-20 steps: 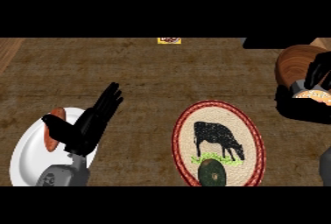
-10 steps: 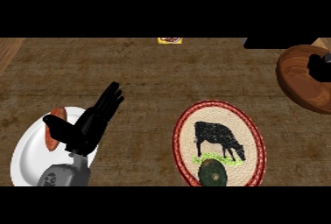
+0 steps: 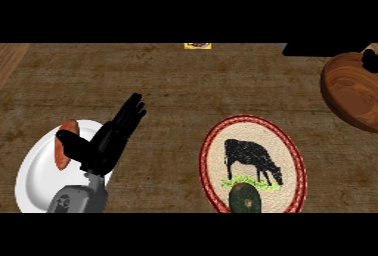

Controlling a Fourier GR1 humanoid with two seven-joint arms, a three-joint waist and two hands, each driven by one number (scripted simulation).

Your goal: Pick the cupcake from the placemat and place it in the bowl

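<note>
Cupcake absent from placemat [image 3: 255,162]; bowl [image 3: 353,90] at upper right, contents unclear. Left robot hand [image 3: 111,140] open, resting lower left; right barely visible, state unclear.

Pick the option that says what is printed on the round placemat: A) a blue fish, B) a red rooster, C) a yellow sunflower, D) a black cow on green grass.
D: the placemat, with its red rim, shows a black cow standing on a strip of green grass.
</note>
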